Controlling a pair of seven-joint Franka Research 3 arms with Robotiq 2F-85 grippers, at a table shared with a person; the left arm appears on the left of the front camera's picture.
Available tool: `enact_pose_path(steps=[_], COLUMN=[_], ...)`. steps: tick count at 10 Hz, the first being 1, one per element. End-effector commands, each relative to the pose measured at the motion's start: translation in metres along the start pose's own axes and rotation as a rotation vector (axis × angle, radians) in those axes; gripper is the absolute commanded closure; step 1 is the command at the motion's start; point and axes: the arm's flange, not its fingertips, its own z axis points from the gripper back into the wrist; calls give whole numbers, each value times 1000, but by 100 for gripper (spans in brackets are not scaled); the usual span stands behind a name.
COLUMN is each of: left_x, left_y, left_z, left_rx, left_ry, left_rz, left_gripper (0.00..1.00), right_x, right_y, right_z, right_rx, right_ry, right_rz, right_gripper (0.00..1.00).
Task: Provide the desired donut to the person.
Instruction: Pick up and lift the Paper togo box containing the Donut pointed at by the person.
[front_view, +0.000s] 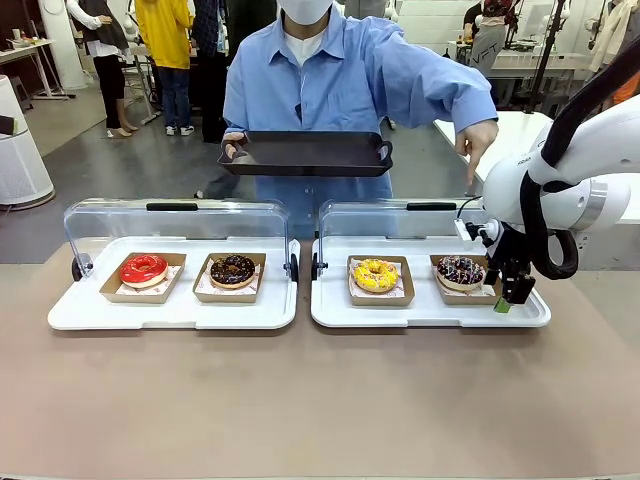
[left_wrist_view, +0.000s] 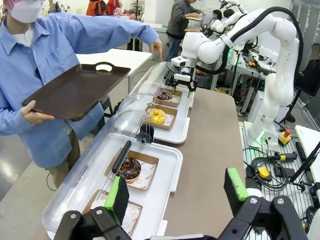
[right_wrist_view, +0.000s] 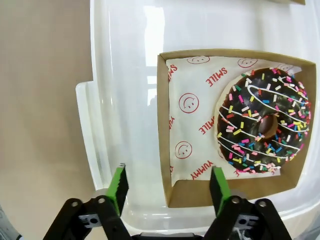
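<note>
The person (front_view: 340, 80) stands at the 12 o'clock side of the table (front_view: 320, 400), holding a dark serving tray (front_view: 305, 153) level at chest height with one hand (front_view: 233, 147); the other hand (front_view: 480, 140) reaches out with a finger pointed downward, at about 12 o'clock above the sprinkled donut (front_view: 461, 270); that chocolate donut with white stripes and coloured sprinkles sits in a cardboard box (front_view: 470, 293) at the 3 o'clock end of the right white tray (front_view: 430, 315), with a yellow donut (front_view: 375, 274) at its 9 o'clock on the same tray; the left white tray (front_view: 170, 312) carries a red donut (front_view: 144, 269) and, at its 3 o'clock, a chocolate donut (front_view: 233, 270); both clear lids (front_view: 180, 222) stand raised at the trays' 12 o'clock edges; the right gripper (front_view: 510, 295) hangs low at about 4 o'clock of the sprinkled donut's box; in its wrist view the right gripper (right_wrist_view: 167, 175) has its jaws partly open and closing, astride one corner of the box (right_wrist_view: 165, 125), one green pad over the bare white tray and the other over the printed paper liner (right_wrist_view: 192, 130) inside, with the sprinkled donut (right_wrist_view: 262, 125) at about 2 o'clock of the pads and not between them; whether the pads touch the cardboard I cannot tell; the left gripper (left_wrist_view: 177, 187) hovers above the near end of the table with its jaws wide apart and nothing between them.
</note>
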Motion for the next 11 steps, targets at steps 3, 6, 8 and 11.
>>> enact_pose_path(steps=[3,6,8,11], left_x=[1,1,1,1], left_y=[-1,-1,-1,-1], left_z=[1,1,1,1], left_rx=[0,0,0,0], left_ry=[-8,-8,-8,-8], left_rz=[-5,-5,-5,-5], left_gripper=[0,0,0,0], right_x=[-1,-3,-4,-5], right_y=[-5,-4,-4,-3], right_z=[-3,-6,-7,-8], right_rx=[-10,-4,1,5], right_ry=[-7,-10,-11,-8], right_rz=[-2,-2,-1,0], right_gripper=[100,100,100,100])
